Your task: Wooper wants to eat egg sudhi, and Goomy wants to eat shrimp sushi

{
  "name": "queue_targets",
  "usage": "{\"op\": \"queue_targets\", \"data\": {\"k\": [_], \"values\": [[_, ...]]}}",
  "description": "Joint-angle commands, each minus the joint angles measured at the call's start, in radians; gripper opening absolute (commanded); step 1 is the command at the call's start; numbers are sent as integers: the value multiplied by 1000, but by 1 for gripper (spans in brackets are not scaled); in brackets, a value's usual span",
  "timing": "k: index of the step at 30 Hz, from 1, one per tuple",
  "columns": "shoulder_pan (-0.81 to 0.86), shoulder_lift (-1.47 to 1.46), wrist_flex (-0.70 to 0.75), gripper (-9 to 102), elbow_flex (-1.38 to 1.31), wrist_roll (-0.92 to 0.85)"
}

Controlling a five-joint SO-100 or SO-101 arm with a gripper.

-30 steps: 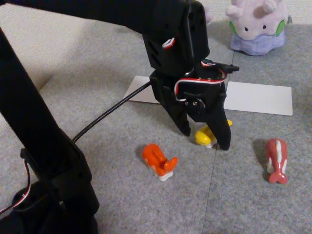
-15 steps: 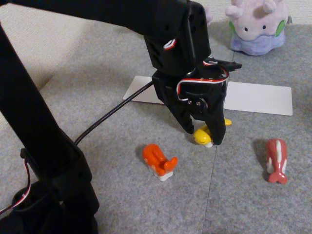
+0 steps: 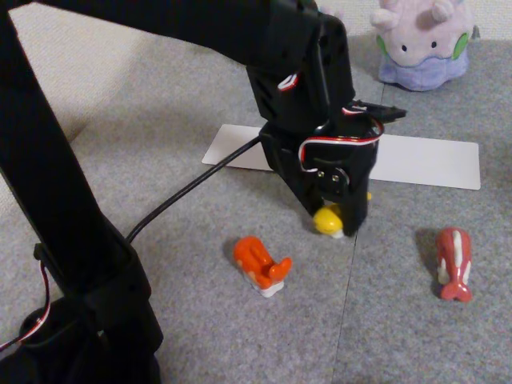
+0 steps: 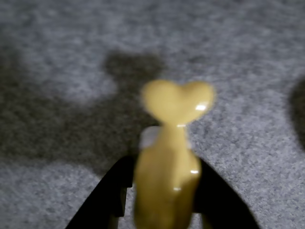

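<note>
The black two-finger gripper [image 3: 334, 226], spread around the small bright yellow toy egg sudhi [image 3: 327, 220] a second ago, is now clamping on it, fingers closed against both flanks; the wrist view is showing the yellow piece [image 4: 167, 162] pinched between the dark fingers with its heart-shaped tail pointing away. It is sitting just at or barely off the grey carpet [image 3: 200, 320], cannot tell which, so the grasp looks made and the carry to the blue plush is probably coming next. The small bright orange toy shrimp sushi [image 3: 261, 262] is lying untouched near the gripper's left in the fixed view, the longer red-and-white striped piece [image 3: 454, 263] well to the right. The pale lilac blob-shaped plush Goomy [image 3: 422, 40] is sitting at top right behind a flat white card [image 3: 432, 162]. A black cable [image 3: 184, 192] is trailing across the carpet, possibly snagging on a swing.
</note>
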Motion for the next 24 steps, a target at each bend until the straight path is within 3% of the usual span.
{"op": "queue_targets", "data": {"k": [1, 14, 24], "values": [[-14, 0, -8, 8, -32, 11], [-63, 98, 48, 5, -34, 18], [-377, 439, 158, 5, -35, 140]]}}
